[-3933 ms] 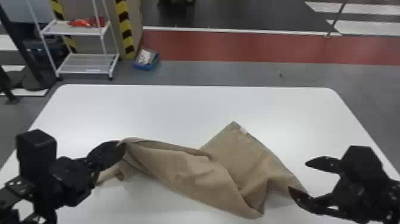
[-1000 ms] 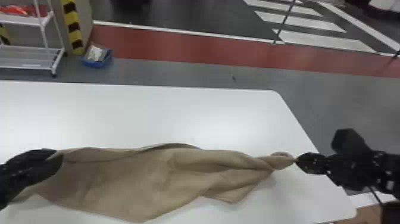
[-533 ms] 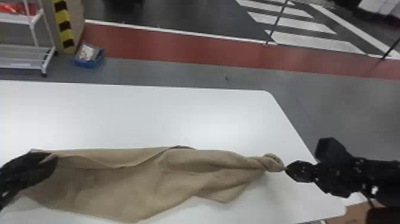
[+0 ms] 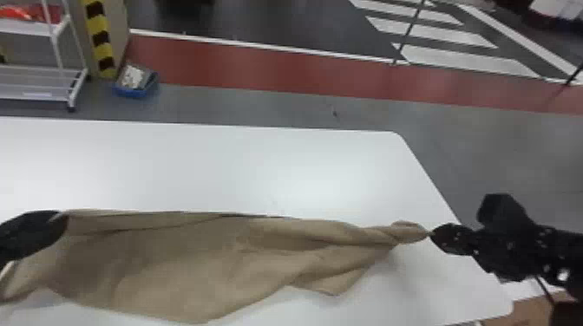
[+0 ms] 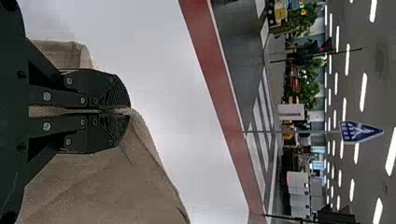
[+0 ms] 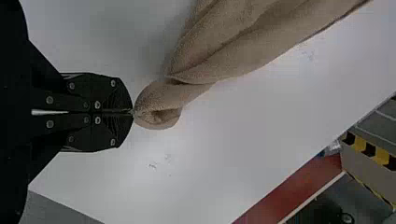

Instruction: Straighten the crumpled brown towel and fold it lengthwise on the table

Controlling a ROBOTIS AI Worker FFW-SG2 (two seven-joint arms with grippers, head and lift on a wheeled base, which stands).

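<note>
Grey floor (image 4: 499,160), red strip (image 4: 260,71) across it, white stripes (image 4: 464,62) beyond. White rack (image 4: 37,28) at left, blue bin (image 4: 134,91) near it. Bright ceiling lights (image 5: 363,92), green plants (image 5: 308,88), blue sign (image 5: 358,132).

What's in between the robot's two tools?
The towel: it stretches from the left tool to the right tool. The head view shows that.

You see a brown towel (image 4: 173,268) on a white tabletop (image 4: 195,169). Your end effectors, left (image 4: 32,234) and right (image 4: 449,238), are black. Beyond, you see yellow-and-black striping (image 4: 99,37).
</note>
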